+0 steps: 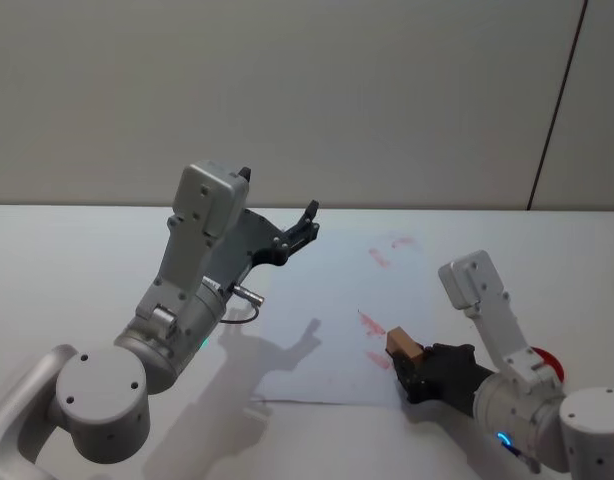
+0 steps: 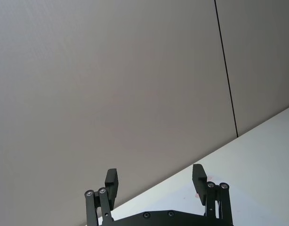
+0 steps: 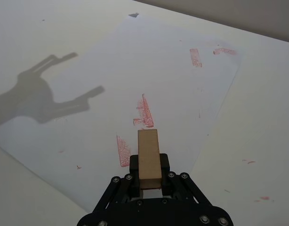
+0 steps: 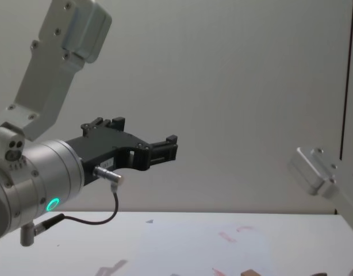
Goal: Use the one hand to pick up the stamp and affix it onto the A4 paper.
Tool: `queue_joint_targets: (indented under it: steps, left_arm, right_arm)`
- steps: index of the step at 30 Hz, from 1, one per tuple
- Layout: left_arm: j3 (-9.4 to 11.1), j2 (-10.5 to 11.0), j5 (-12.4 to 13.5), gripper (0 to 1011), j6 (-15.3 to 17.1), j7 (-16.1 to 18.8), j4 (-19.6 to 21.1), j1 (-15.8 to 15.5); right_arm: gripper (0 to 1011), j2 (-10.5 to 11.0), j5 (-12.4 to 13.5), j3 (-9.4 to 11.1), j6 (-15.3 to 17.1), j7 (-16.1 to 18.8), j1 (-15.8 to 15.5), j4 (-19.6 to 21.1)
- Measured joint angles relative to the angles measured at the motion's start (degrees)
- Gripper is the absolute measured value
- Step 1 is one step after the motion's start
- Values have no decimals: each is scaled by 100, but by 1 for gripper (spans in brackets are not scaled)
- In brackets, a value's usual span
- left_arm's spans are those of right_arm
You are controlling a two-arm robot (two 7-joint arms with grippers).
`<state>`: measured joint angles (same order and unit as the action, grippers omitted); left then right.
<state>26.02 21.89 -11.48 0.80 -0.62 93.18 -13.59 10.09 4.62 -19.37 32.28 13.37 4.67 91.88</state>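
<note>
**Stamp gripped; pressing remains**

The light-brown wooden stamp (image 3: 148, 149) is clamped in the fingers of the black right gripper (image 3: 149, 165), low over the near edge of the white A4 paper (image 3: 149, 61) (red prints (image 3: 143, 112) nearby). The left gripper (image 1: 309, 222) is held aloft, fingers spread.

Near right edge of A4 paper (image 1: 317, 300) is stamp (image 1: 401, 345).

The right hand (image 1: 408, 364) grips the wooden stamp (image 1: 401, 346) over the red-marked A4 paper (image 1: 327, 285).
</note>
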Motion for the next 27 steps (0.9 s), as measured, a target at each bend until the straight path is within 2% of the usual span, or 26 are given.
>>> queue_joint_targets:
  steps: [15,27]
  left_arm:
    - [0,0,0,1003,0,0,0,0]
    - [0,0,0,1003,0,0,0,0]
  right_arm:
    - [221,-123,136,-10,-330,81,128,204]
    - [221,-108,513,119,-436,-17,131,734]
